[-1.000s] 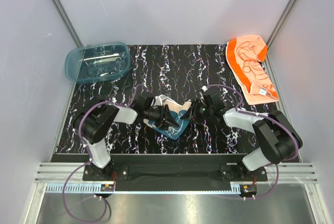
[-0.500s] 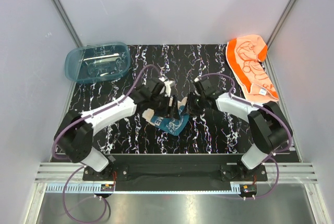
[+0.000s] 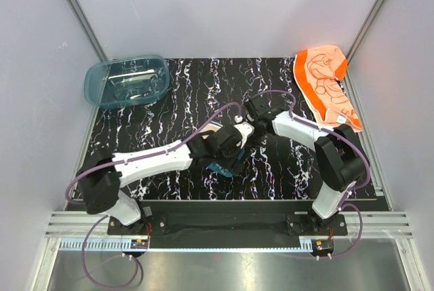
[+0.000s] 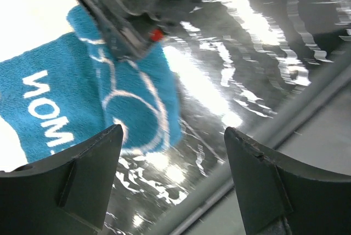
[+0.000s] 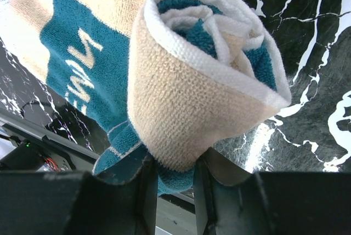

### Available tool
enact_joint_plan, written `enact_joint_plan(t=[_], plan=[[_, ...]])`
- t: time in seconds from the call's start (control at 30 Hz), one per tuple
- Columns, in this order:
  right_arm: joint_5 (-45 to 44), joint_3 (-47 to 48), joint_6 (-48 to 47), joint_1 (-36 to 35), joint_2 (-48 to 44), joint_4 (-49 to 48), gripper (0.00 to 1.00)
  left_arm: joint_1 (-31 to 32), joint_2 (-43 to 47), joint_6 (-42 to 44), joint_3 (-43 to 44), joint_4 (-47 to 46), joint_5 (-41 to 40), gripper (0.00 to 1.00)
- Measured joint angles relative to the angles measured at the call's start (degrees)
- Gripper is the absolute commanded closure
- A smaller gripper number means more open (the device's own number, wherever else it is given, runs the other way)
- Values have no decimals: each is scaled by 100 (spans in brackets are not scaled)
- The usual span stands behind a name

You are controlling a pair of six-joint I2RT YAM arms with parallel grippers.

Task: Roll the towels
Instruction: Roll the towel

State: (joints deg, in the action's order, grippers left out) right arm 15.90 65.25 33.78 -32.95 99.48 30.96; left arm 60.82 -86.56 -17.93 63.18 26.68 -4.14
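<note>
Dark fingers [image 4: 88, 183], white-black arms [image 3: 152, 159], purple cables [image 3: 271, 91]

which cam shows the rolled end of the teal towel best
Right wrist: the towel roll's spiral end fills the frame, pinched between the jaws. Left wrist shows only a flat teal part with lettering. From the top, the arms cover most of it.

Left gripper [image 4: 173, 136] poised, fingers spread wide, over a teal towel [image 4: 66, 92].
The towel, lettered and lined in white, lies ahead of the left-hand finger, its corner reaching into the gap between the two. Blurred dark machinery [image 4: 142, 5] with a red spot overlaps its far edge. Glare-streaked black marbled table [image 4: 263, 65] fills the right-hand side.
</note>
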Motion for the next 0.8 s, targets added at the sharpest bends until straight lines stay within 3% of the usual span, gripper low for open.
enact_joint_plan(t=[0.23,0.5,0.6,0.8], plan=[[22,11,-7,-11,79,37,69,85,-721,111,-221,-264,-389,20],[28,127,-9,-17,179,155,69,201,-896,146,-428,-623,-579,21],[35,197,-9,-28,223,225,69,214,-920,142,-608,-852,-640,28],[79,332,-37,-48,334,363,68,214,-1021,66,-839,-1176,-820,59]])
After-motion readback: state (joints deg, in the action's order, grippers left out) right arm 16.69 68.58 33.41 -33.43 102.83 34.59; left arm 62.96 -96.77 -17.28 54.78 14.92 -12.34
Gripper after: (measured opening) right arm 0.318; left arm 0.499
